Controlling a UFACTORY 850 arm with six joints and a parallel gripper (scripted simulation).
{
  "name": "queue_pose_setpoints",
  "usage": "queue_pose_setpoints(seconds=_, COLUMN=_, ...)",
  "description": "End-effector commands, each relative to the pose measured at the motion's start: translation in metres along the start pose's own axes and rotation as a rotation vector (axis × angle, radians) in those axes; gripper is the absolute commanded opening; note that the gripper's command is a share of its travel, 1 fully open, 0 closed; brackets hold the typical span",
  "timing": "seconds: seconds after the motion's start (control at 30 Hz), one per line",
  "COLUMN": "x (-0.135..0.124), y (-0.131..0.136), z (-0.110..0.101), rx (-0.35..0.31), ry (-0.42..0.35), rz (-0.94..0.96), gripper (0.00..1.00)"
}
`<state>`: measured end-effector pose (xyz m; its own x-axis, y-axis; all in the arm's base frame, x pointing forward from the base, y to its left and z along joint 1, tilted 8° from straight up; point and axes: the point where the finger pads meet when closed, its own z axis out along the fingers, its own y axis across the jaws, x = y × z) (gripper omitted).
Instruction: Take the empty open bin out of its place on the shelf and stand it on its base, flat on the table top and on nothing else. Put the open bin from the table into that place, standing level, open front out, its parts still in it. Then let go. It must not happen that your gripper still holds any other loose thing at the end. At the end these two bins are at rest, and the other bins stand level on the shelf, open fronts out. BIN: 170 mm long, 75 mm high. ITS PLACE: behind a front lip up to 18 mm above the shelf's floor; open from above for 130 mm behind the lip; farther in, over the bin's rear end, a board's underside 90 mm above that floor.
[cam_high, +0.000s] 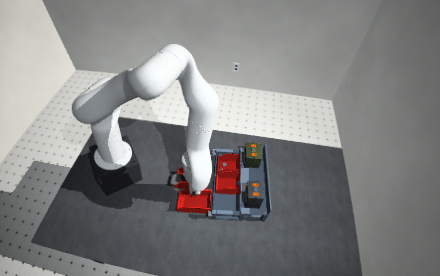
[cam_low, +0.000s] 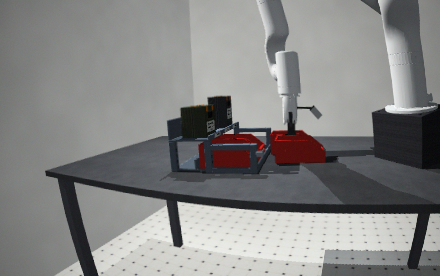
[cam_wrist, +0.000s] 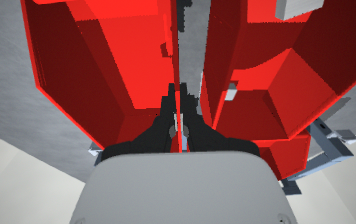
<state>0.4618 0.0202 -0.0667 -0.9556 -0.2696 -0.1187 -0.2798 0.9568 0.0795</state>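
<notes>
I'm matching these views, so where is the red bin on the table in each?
Top: red bin lower centre, left of the shelf.
Exterior: the bin centre-right, right of the shelf.
Wrist: the bin left half, gripper shut on its wall.
Shared landmark: the shelf.

Glossy red plastic bin (cam_wrist: 125, 60); matt dark table top (cam_low: 350, 185); smooth white arm (cam_high: 200, 115).

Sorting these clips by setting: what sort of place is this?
Probably a bare test room or lab cell: plain grey walls, a dotted tile floor, and one dark table bearing a white arm and a small shelf of parts bins.
</notes>
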Motion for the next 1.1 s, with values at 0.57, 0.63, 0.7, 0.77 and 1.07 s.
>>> queue_pose_setpoints(seconds=0.57, x=-0.001, y=0.0, z=-0.001, rx=0.0, ry=-0.001, rz=0.0, gripper=0.0)
queue_pose_setpoints(seconds=0.63, x=-0.001, y=0.0, z=-0.001, rx=0.0, ry=-0.001, rz=0.0, gripper=0.0)
queue_pose_setpoints(seconds=0.7, x=-0.001, y=0.0, z=-0.002, rx=0.0, ry=-0.001, rz=0.0, gripper=0.0)
queue_pose_setpoints(seconds=0.77, x=-0.001, y=0.0, z=-0.004, rx=0.0, ry=-0.001, rz=0.0, gripper=0.0)
queue_pose_setpoints(seconds=1.07, x=-0.001, y=0.0, z=-0.025, rx=0.0, ry=-0.001, rz=0.0, gripper=0.0)
